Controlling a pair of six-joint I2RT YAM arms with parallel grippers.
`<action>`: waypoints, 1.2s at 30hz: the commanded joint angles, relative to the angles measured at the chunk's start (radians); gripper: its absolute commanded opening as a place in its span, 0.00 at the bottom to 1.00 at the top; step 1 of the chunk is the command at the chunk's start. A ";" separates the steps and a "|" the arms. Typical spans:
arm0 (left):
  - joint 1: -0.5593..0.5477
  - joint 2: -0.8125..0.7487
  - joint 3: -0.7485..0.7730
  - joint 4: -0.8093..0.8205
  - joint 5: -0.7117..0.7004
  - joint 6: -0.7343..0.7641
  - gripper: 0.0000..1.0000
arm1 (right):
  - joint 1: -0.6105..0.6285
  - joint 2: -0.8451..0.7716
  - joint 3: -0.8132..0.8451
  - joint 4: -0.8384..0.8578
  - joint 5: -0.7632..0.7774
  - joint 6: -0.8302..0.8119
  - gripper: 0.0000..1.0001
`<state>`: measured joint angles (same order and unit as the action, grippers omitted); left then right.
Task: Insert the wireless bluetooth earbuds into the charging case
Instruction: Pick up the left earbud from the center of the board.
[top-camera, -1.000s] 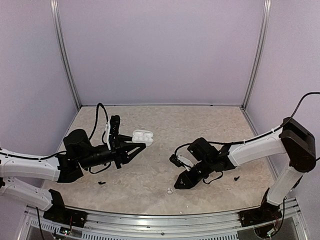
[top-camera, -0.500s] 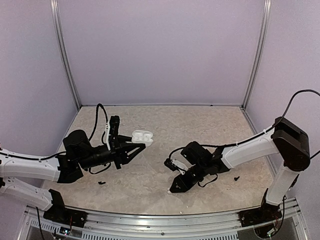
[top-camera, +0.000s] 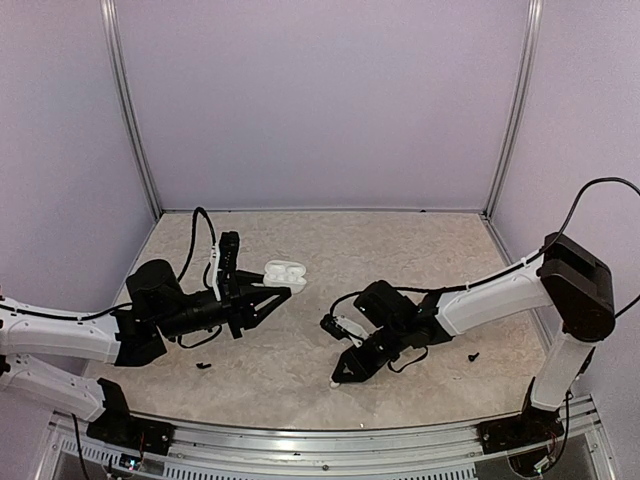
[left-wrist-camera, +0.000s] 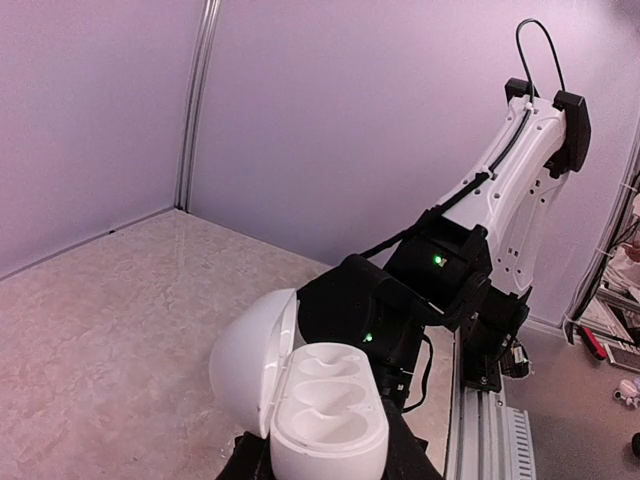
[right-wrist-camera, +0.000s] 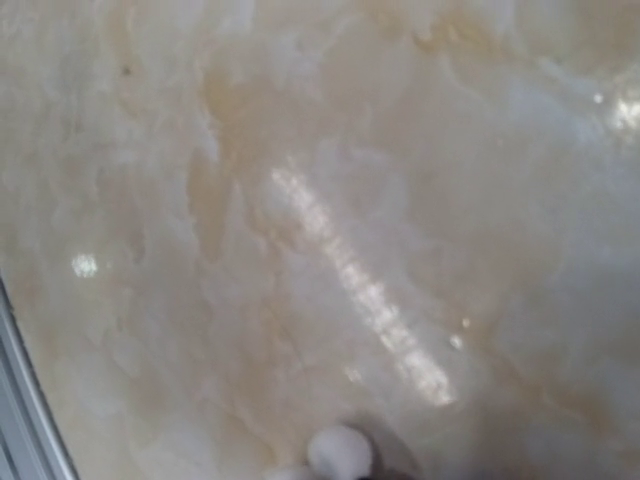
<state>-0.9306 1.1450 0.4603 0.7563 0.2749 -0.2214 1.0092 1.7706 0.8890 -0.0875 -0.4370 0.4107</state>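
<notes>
The left pincer (top-camera: 272, 288) reaches from the left of the overhead view toward the centre and is pinching the charging case (top-camera: 285, 272), its fingers pressed against the lower body. The case sits left of centre in that view, held off the marbled surface (top-camera: 400, 250). In the left wrist view it fills the bottom middle of the frame. Its clamshell lid (left-wrist-camera: 252, 362) is swung open to the left, and three scooped wells (left-wrist-camera: 325, 385) in the base face up.

The right pincer (top-camera: 342, 376) is tilted down, its tip at the surface in the lower middle of the overhead view. A small white earbud (top-camera: 335, 383) lies right at that tip. In the blurred right wrist view the same bud shows as a round white shape at the bottom edge, with a dark smear just beside it. I cannot tell whether this pincer is spread or pressed onto the bud.

Two tiny black bits rest on the surface: one (top-camera: 203, 366) in the lower left near the left arm, the other (top-camera: 473, 356) to the lower right under the right arm.
</notes>
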 joint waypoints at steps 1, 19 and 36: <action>0.007 -0.011 -0.003 0.042 0.009 -0.001 0.15 | 0.019 0.024 0.021 -0.013 -0.006 0.000 0.14; 0.009 -0.022 -0.004 0.020 0.001 0.014 0.15 | 0.043 0.015 0.068 -0.061 -0.007 -0.026 0.03; 0.017 -0.034 0.026 -0.039 0.118 0.082 0.17 | 0.041 -0.431 0.100 -0.127 0.189 -0.450 0.00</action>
<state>-0.9157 1.1248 0.4610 0.7158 0.3283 -0.1848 1.0405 1.4361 0.9565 -0.1871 -0.3050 0.1062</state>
